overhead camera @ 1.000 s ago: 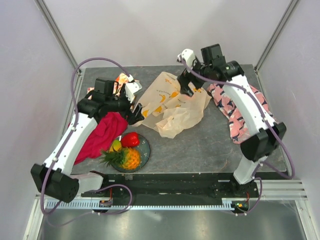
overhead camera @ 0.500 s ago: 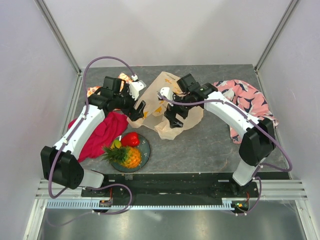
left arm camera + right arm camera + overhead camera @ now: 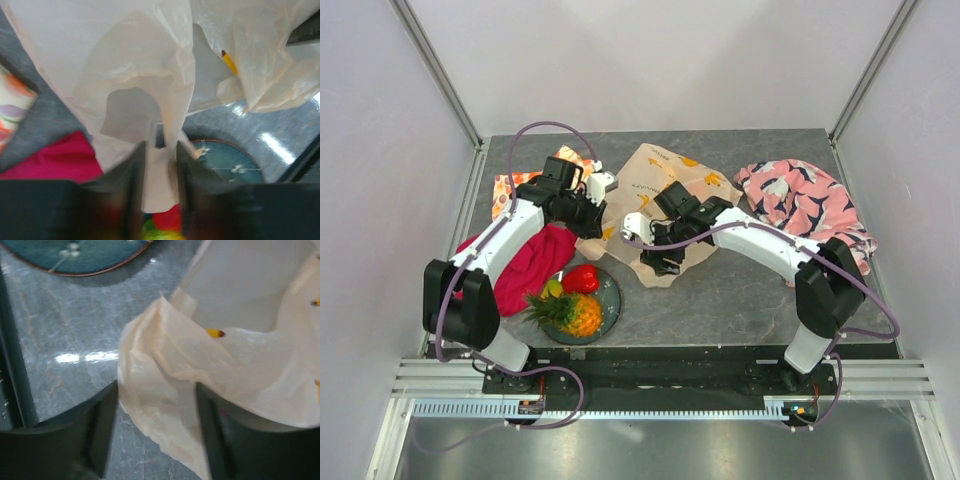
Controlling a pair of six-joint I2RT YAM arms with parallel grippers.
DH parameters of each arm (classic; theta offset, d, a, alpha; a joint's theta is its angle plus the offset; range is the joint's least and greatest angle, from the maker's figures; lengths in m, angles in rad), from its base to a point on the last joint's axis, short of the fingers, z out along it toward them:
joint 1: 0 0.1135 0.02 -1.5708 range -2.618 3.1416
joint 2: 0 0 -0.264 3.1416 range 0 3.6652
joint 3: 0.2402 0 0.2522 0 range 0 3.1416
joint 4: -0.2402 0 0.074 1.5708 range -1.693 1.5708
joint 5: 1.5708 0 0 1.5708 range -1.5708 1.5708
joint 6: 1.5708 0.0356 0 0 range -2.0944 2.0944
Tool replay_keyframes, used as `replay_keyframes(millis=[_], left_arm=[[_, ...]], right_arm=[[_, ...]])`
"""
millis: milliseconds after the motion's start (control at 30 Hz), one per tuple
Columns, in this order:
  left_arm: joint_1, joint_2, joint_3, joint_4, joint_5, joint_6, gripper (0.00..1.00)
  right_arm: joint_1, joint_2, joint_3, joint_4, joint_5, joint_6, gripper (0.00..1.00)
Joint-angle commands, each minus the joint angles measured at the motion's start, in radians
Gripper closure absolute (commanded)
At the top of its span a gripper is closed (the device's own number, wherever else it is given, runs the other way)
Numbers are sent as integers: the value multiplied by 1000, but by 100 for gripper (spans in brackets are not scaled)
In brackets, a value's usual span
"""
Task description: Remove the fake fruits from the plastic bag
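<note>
The table (image 3: 740,300) looks much as it did a second ago. What has changed is where the arms are. Both have come down onto the bag (image 3: 665,180), which lies crumpled at mid-table between the red cloth (image 3: 525,265) and the pink cloth (image 3: 800,200).

The right arm was up at the bag's far side beside the pink cloth. It has swung across to the bag's near edge. The left arm has moved a short way in, to the bag's left edge.

The plate (image 3: 611,300) sits just near of the bag and has not moved. It holds the pineapple (image 3: 575,315), the pepper (image 3: 582,278) and a small yellow fruit (image 3: 552,291). These three are already out. The bag looks fairly flat, and the views do not show whether any fruit is left inside.

The right gripper (image 3: 157,437) has its jaws wide apart. They straddle a loose fold of the bag's edge without pinching it yet.

The left gripper (image 3: 159,187) has narrowed from fully apart. A strip of the bag, probably a handle, runs between its fingers (image 3: 134,190). The blurred wrist view does not show whether the strip is truly clamped.

This reads as the start of a two-handed grab. With both edges held, the bag could be lifted or spread to open its mouth or tip out what remains. The thin film may slip, or only one layer may get caught.
</note>
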Motion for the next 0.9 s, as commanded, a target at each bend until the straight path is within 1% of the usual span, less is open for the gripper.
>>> replay_keyframes(millis=[0,33,100,133,233,300,367,400,467,500,533,567,600,633,667,700,733,767,800,833,867], left_arm=[[3,53,96,-26,62,-39,94],[5,59,114,-31,76,-46,98],[5,62,174,-34,94,-71,98],[5,64,196,-37,112,-77,98],[6,67,272,-48,143,-105,98],[9,64,314,-54,158,-123,98],[12,53,335,-51,197,-163,98],[12,49,338,-42,212,-180,98],[11,41,328,-25,270,-238,98],[11,44,320,-14,293,-262,98],[11,44,308,17,348,-323,98],[9,42,285,35,375,-354,98],[6,39,277,66,420,-379,98],[5,35,274,78,442,-431,98],[2,27,279,87,474,-445,98],[2,26,285,101,490,-473,98],[0,23,300,109,502,-487,98],[-1,24,308,115,520,-500,98],[-1,29,314,126,527,-528,98],[-1,32,320,141,528,-540,98],[-1,44,325,149,536,-551,98]], right_arm=[[7,-40,15,143,181,41,50],[-11,-48,21,144,193,43,74],[-50,-98,25,155,188,58,95],[-99,-120,23,160,182,63,100],[-214,-231,26,155,159,66,100],[-293,-272,15,146,168,66,100],[-332,-328,-6,135,199,64,100],[-364,-348,-46,134,219,63,100],[-381,-405,-105,126,245,55,100],[-386,-423,-183,124,259,51,100],[-386,-453,-220,118,312,46,100],[-387,-460,-254,111,354,66,100],[-400,-465,-286,103,441,81,100],[-416,-473,-284,92,481,107,95],[-458,-477,-229,57,486,115,89],[-475,-486,-181,37,450,124,63],[-486,-491,-125,5,388,141,43],[-487,-496,-18,-1,333,147,19],[-487,-503,29,-3,264,150,12],[-484,-505,91,11,104,158,8],[-474,-503,112,26,43,202,5]])
